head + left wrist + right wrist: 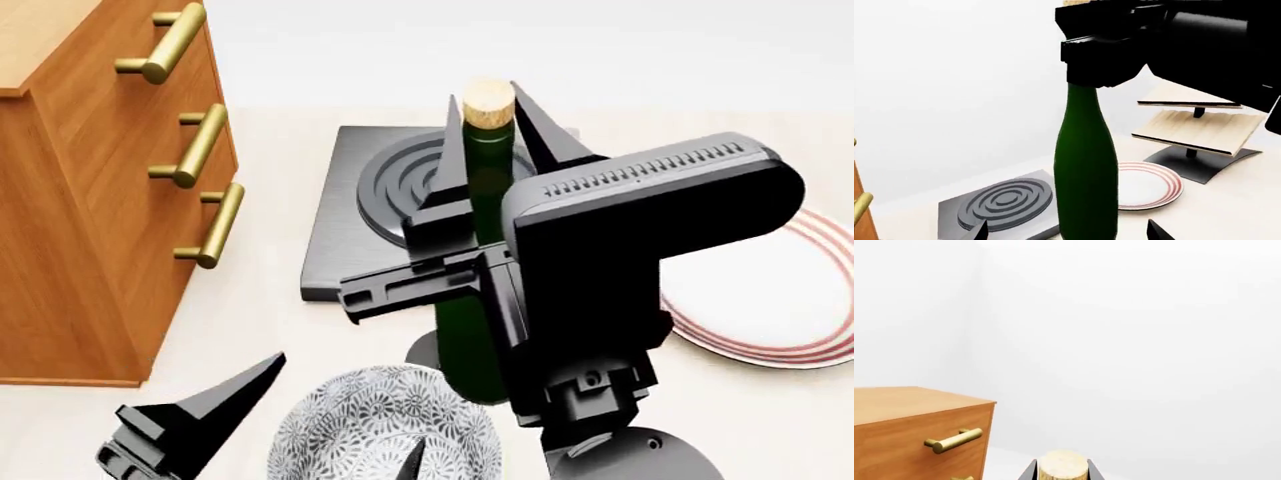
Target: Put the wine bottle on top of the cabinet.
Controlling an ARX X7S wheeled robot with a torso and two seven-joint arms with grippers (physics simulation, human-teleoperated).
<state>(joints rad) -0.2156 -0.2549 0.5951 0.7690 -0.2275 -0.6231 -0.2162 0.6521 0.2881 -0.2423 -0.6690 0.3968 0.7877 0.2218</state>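
Here the right gripper (489, 135) has its two dark fingers (541, 130) set either side of the neck of the wine bottle (470, 300), just below the tan cork; in the right wrist view the cork sits squarely between the finger bases, with the fingers closed in on the neck. The bottle stands upright, its base showing to the left of the right arm's black housing, but whether it touches the counter (267, 330) cannot be told. In the left wrist view the green body rises straight up into the black clamp.

The left gripper (287, 420) hangs low at the near edge of the counter, fingers spread wide with nothing between them, over a patterned bowl (360, 425) that lies just in front of the bottle.

Behind the bottle, toward the far edge, lies a grey stove plate (350, 230) with raised concentric rings. Toward the counter's right edge is a white plate (787, 300) with red rim stripes, and beyond it, in the left wrist view, a pale wooden rack (1197, 125) on a black base.

The cabinet (80, 220) stands at the counter's left edge, well apart from the bottle, its brass handles (200, 145) facing the stove plate; its top is lighter wood.
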